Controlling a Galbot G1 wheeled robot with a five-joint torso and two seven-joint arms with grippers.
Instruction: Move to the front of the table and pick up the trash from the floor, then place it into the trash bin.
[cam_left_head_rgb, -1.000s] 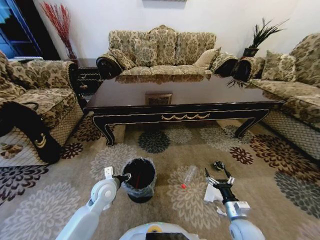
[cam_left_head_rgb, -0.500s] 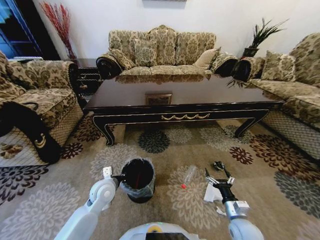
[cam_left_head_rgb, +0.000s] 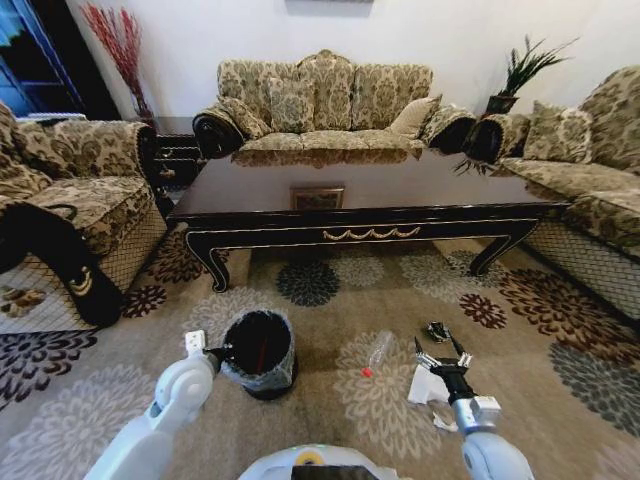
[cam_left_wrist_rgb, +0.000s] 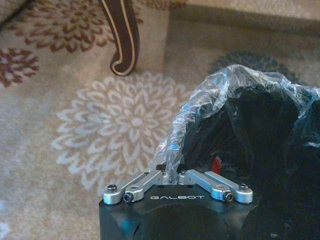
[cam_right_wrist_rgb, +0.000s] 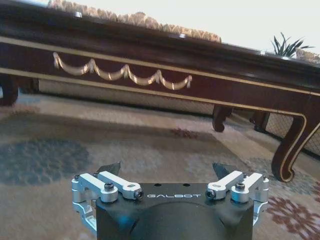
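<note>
in the head view the left gripper (cam_left_head_rgb: 213, 352) is clamped on the rim of the small round black bin with a clear plastic liner (cam_left_head_rgb: 258, 352), which stands on the patterned carpet just to the right of it. the right gripper (cam_left_head_rgb: 439, 356) hangs low with its fingers spread apart and nothing between them. a white crumpled paper piece (cam_left_head_rgb: 423, 385) lies right beneath it, a tiny dark wad (cam_left_head_rgb: 437, 331) just beyond its tips, and a clear plastic bottle with a red cap (cam_left_head_rgb: 378, 352) on its inner side, between it and the bin. the long glossy dark wood surface with gold ornament (cam_left_head_rgb: 365, 234) stands well beyond both.

in the left wrist view the left gripper (cam_left_wrist_rgb: 172, 176) pinches a fold of liner as much as hard rim. i judge the film could tear or slide, letting the bin tip or drop away.

in the right wrist view the right gripper (cam_right_wrist_rgb: 167, 171) is wide open and points level at the surface's front edge, with carpet below. the trash sits under and around it, so a descent could miss the flat paper or knock the round bottle rolling.
</note>
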